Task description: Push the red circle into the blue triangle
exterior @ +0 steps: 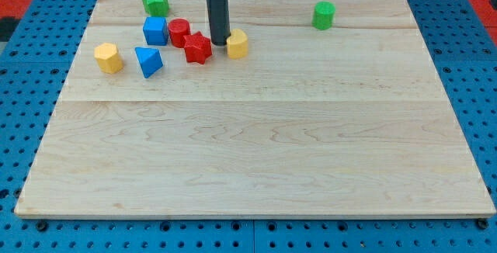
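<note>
Red circle (179, 32) lies left of my tip (220, 42) (apart).

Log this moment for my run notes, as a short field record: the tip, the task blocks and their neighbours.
tip: my tip between the red star and a yellow block
red circle: right of the blue cube, touching the star
blue triangle: below the cube, apart from the circle
contact with circle: none, the star lies between
others: yellow block at the view's left; green blocks and near the top
surface: wooden board
</note>
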Motion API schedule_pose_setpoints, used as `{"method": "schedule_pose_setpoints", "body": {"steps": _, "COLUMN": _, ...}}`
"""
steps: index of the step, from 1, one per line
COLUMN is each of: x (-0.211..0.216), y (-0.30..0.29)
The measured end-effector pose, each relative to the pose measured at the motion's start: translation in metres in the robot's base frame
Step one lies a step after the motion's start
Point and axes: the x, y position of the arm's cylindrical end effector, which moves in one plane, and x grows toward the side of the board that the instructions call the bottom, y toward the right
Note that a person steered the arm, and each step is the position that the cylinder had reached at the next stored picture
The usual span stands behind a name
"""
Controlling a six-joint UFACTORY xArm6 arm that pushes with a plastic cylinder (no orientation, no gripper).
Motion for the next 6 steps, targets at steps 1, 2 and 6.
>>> {"method": "schedule_pose_setpoints", "body": {"steps": 1, "x": -0.002, "y": 0.014}}
{"method": "schedule_pose_setpoints", "body": {"steps": 2, "x": -0.03, "y": 0.012}}
{"method": "schedule_pose_setpoints", "body": {"steps": 6, "x": -0.013, "y": -0.098}}
